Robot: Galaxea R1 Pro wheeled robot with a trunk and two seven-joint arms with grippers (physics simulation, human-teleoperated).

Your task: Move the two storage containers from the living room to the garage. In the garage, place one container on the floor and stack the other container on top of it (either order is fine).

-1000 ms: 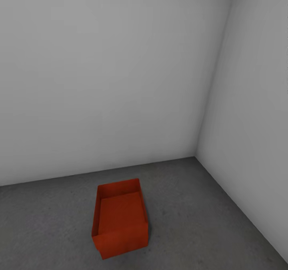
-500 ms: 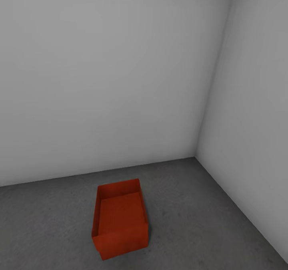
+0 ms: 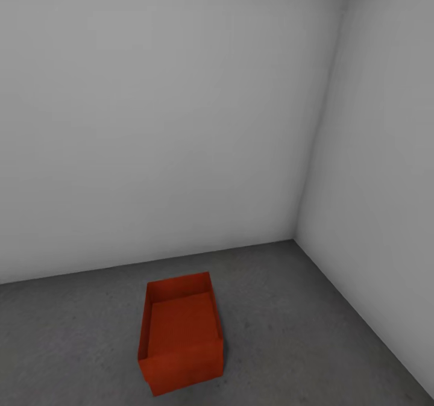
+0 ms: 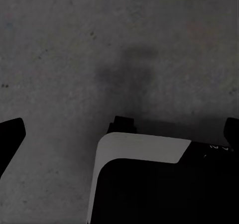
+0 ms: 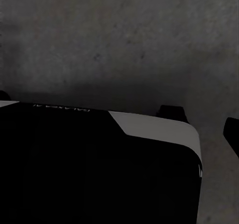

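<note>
1. Storage container: one red-orange rectangular open-top plastic bin (image 3: 181,334) counted in the head view. It sits upright on the dark grey mottled concrete floor (image 3: 313,334) of the garage, near the corner where two plain white-grey walls (image 3: 150,123) meet. Nothing lies inside it, and its near wall stands close to the frame's lower edge.
2. Left wrist view: the same concrete, seen close, with a soft shadow. A black body with a white panel (image 4: 142,149) of the robot covers the lower part. Dark finger parts are cut off at both edges; jaw opening cannot be told.
3. Right wrist view: concrete again, above another black, white-trimmed body (image 5: 154,127). Dark finger parts are barely visible; jaw state cannot be told.
</note>
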